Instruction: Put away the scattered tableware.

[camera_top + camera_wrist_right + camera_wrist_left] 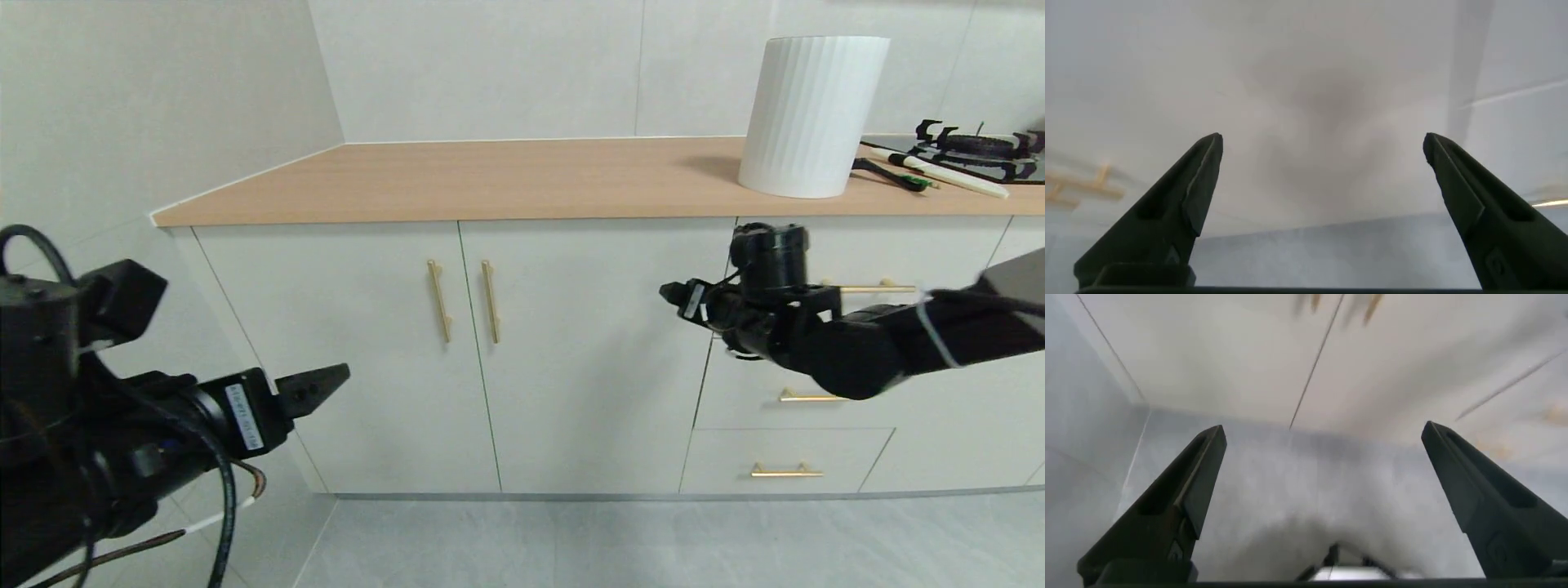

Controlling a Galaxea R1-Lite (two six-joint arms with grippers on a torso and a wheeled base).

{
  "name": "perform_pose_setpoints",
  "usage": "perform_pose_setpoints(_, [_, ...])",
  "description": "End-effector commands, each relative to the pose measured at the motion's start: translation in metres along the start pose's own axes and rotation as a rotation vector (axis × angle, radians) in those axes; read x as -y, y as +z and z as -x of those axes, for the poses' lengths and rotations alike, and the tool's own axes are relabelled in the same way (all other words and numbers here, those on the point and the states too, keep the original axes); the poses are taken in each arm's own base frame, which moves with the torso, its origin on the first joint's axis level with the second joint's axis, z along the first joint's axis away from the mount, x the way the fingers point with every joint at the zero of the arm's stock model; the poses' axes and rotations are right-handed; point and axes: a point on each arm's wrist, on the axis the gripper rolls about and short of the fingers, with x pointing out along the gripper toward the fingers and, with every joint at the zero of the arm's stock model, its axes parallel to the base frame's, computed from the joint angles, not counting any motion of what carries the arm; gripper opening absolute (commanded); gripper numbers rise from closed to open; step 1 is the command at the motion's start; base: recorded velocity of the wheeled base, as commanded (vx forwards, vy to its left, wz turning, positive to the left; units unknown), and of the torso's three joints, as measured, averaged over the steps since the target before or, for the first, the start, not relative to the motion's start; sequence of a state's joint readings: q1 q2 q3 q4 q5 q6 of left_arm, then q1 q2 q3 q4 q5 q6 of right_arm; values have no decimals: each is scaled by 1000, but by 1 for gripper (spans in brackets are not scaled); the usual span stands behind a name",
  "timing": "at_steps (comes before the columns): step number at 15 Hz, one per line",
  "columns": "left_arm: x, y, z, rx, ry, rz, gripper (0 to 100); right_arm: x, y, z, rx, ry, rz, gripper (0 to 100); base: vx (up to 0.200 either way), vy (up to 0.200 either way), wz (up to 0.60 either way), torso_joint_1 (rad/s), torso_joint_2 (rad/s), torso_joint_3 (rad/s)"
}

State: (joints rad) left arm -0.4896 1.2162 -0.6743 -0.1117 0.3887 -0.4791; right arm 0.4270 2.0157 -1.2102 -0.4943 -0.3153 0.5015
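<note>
On the wooden countertop [490, 180], at the far right, lie a white utensil [947, 173] and a dark utensil with a green tip [894, 175], beside a tall white ribbed container [808, 114]. My left gripper [322, 384] hangs low at the left, in front of the cabinet's corner, open with nothing between its fingers [1167, 514]. My right gripper [673, 294] is held in front of the cabinet doors, below the counter edge, also open and empty, its fingers [1176, 212] wide apart.
White cabinet doors with gold handles [441, 300] fill the front below the counter; drawers with gold handles [785, 471] are at the right. A black stove grate [984, 147] sits at the counter's far right. Tiled walls close the left and back. The floor is grey.
</note>
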Motion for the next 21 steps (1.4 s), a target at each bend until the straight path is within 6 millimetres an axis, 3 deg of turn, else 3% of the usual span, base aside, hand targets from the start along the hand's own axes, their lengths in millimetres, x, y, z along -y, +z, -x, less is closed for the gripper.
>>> perform_pose_setpoints(1, [-23, 5, 50, 139, -41, 64, 100, 28, 43, 136, 183, 45, 130, 100, 0, 0, 0, 0, 0, 0])
perform_pose_setpoints(3, [-46, -4, 83, 231, -46, 80, 100, 63, 31, 205, 251, 37, 261, 100, 0, 0, 0, 0, 0, 0])
perform_pose_setpoints(5, [-72, -26, 115, 308, -14, 11, 100, 100, 15, 265, 339, 14, 307, 100, 0, 0, 0, 0, 0, 0])
perform_pose_setpoints(8, [-98, -57, 152, 414, 37, -32, 100, 140, -15, 331, 443, -78, 336, 100, 0, 0, 0, 0, 0, 0])
perform_pose_setpoints(10, [-105, -70, 163, 454, 63, -22, 100, 153, -31, 354, 438, -116, 336, 100, 0, 0, 0, 0, 0, 0])
perform_pose_setpoints(11, [-111, -86, 173, 488, 112, -58, 100, 164, -50, 373, 441, -177, 332, 100, 0, 0, 0, 0, 0, 0])
perform_pose_setpoints(13, [-115, -107, 173, 519, 195, -117, 100, 170, -67, 390, 489, -206, 323, 100, 0, 0, 0, 0, 0, 0])
perform_pose_setpoints(17, [-117, -118, 159, 504, 299, -142, 100, 178, -97, 400, 522, -306, 311, 100, 0, 0, 0, 0, 0, 0])
perform_pose_setpoints(19, [-117, -132, 157, 517, 366, -176, 100, 185, -110, 387, 491, -373, 292, 100, 0, 0, 0, 0, 0, 0])
perform_pose_setpoints(21, [-123, -153, 141, 468, 394, -227, 100, 193, -124, 373, 451, -393, 298, 100, 0, 0, 0, 0, 0, 0])
